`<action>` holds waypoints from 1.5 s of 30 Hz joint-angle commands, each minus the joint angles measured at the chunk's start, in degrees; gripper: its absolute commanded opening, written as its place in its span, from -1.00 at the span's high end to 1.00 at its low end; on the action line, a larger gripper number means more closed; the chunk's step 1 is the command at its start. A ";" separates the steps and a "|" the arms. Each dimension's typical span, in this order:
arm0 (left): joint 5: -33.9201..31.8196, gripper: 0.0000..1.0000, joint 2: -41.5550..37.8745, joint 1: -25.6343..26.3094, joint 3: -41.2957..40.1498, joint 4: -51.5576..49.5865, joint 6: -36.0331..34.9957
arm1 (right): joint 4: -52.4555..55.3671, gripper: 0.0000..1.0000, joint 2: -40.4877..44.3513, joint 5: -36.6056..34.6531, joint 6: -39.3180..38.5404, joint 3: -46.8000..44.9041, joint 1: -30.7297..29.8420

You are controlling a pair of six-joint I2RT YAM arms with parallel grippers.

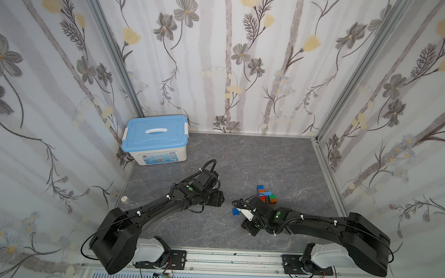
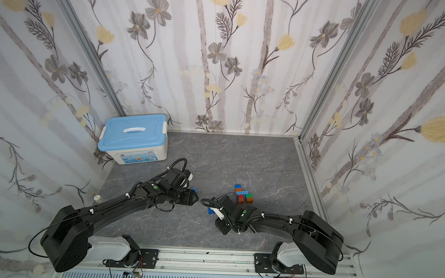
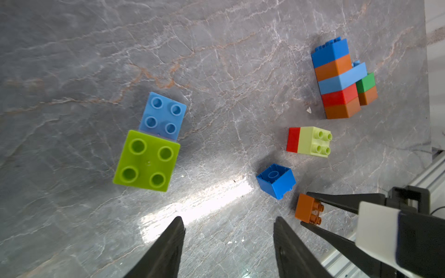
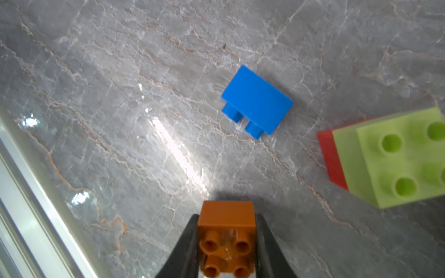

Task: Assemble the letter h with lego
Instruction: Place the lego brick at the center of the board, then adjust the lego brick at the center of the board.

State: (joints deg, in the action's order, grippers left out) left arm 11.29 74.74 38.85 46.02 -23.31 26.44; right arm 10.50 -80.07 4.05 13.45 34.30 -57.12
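Our right pincer (image 4: pixel 226 217) is clamped on an orange brick (image 4: pixel 227 240). The part-built lego stack (image 1: pixel 265 195) stands near it on the tabletop (image 1: pixel 267 159), farther from our base. Our left pincer (image 3: pixel 228 219), half open and empty, is farther from the stack.

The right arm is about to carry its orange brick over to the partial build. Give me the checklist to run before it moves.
1. right gripper shut on the orange brick: ok.
2. Brick sits square between the jaws, studs toward the wrist: ok.
3. left gripper open and empty: ok.
4. Route to the partial build free: not ok; the red-and-lime pair stands upright between the two, with the blue brick close by.
5. Held brick lifted off the table: cannot tell.
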 commanded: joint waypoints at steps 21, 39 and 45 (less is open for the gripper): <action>-5.17 -0.34 -12.49 -4.05 -2.07 -7.96 2.61 | -6.51 -0.31 -4.13 -8.54 15.84 4.88 -0.81; -4.40 -0.32 -13.92 -4.23 -3.39 -7.46 3.01 | -6.82 -0.02 -10.52 -14.59 18.64 9.11 -2.39; -4.10 -0.32 -13.90 -4.28 -3.87 -7.28 3.16 | -5.56 0.20 -11.14 -15.88 19.32 10.21 -2.61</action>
State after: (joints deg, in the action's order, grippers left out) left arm 6.81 61.01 34.65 42.39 -30.57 29.15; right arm 4.64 -91.05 -9.54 31.51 43.90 -59.57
